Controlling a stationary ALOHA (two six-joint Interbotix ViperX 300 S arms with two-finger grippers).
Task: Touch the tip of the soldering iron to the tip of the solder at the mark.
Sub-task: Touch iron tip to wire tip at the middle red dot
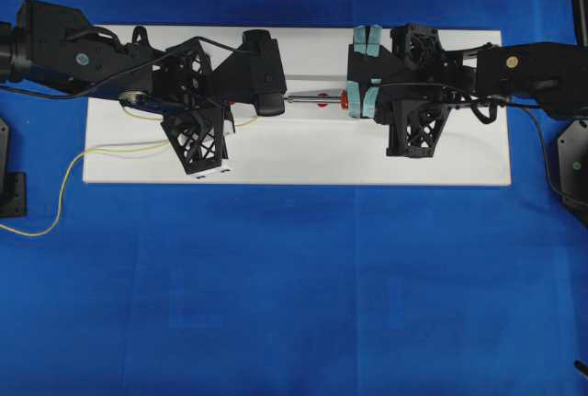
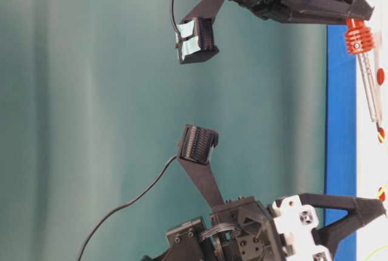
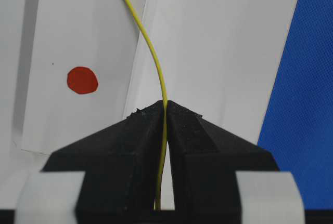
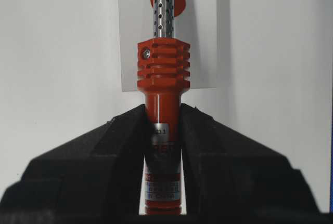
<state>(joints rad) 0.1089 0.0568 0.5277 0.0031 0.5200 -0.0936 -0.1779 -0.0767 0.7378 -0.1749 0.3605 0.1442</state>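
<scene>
Right gripper [image 4: 162, 146] clamped on soldering iron [image 4: 162, 78] at red body behind collar; rigid, shaft hovers over white surface [image 1: 303, 162]. Left gripper [image 3: 165, 130] pinched shut on solder [image 3: 152, 52]: thin, springy, tip likely wanders near red mark [image 3: 82, 80].

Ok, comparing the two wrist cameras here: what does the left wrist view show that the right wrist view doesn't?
Only the left wrist view shows the left gripper shut on the thin yellow solder, plus blue cloth. Only the right wrist view shows the right gripper shut on the soldering iron, with its ribbed red collar and perforated metal shaft. Both show the white board and a red dot.
</scene>
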